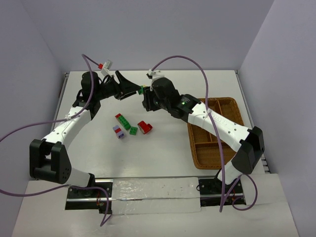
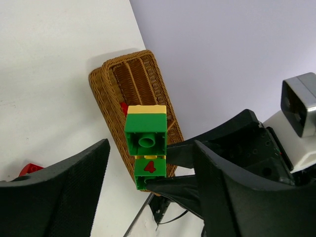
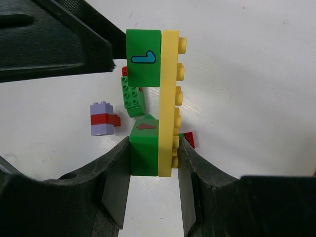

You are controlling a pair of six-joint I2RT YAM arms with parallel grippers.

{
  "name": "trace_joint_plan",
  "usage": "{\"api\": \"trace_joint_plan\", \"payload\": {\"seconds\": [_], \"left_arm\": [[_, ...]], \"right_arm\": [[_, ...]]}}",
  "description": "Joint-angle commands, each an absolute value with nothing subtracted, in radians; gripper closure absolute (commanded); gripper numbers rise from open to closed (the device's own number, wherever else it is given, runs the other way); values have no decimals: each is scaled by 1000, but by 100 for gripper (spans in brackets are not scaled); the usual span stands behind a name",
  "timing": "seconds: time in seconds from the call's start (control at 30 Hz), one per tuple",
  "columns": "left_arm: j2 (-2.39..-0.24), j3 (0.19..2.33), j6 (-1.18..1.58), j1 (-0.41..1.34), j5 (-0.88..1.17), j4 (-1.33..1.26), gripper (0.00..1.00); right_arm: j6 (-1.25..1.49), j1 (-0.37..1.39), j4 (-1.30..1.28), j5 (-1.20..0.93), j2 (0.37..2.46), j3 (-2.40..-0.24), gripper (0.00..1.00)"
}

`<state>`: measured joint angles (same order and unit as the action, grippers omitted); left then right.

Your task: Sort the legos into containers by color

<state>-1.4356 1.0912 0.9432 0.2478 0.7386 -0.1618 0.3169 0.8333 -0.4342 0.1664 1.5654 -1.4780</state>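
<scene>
My right gripper [image 3: 154,153] is shut on the lower end of a lego stack [image 3: 163,89]: a long yellow plate with two green bricks on one side. It is held in the air over the table's far middle [image 1: 141,90]. My left gripper [image 2: 150,148] stands open around the stack's other end [image 2: 145,140], its fingers [image 3: 74,49] just clear of the upper green brick. On the table below lie a purple brick with a red band [image 3: 101,118], a green brick [image 3: 132,96] and a red piece [image 3: 188,139]. The wicker tray with the containers [image 1: 236,111] sits at the right.
Loose legos lie mid-table: a red-green pair [image 1: 122,121], a purple stack [image 1: 117,131], a green one [image 1: 133,131] and a red one [image 1: 144,127]. Something red [image 2: 123,106] shows inside the tray [image 2: 133,74]. Walls close off the table's far side.
</scene>
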Motion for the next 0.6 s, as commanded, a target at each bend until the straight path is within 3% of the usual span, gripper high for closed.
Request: {"api": "trace_joint_plan", "payload": {"seconds": [0.0,0.1,0.33,0.43,0.57], "left_arm": [[-1448,1141,949,249,768,-207,29],[-1447,1138,949,250,761,-208,34],[-1451,1132,957,252,779,-224,34],[-1454,1129,959,253,781,-230,38],[-1458,1134,959,255,772,-222,67]], "right_arm": [[322,839,-399,151,1520,-1489,100],[325,840,-400,147,1522,-1492,100],[324,841,-403,134,1528,-1493,100],[327,839,-402,132,1529,-1493,100],[332,840,-403,123,1531,-1496,100]]}}
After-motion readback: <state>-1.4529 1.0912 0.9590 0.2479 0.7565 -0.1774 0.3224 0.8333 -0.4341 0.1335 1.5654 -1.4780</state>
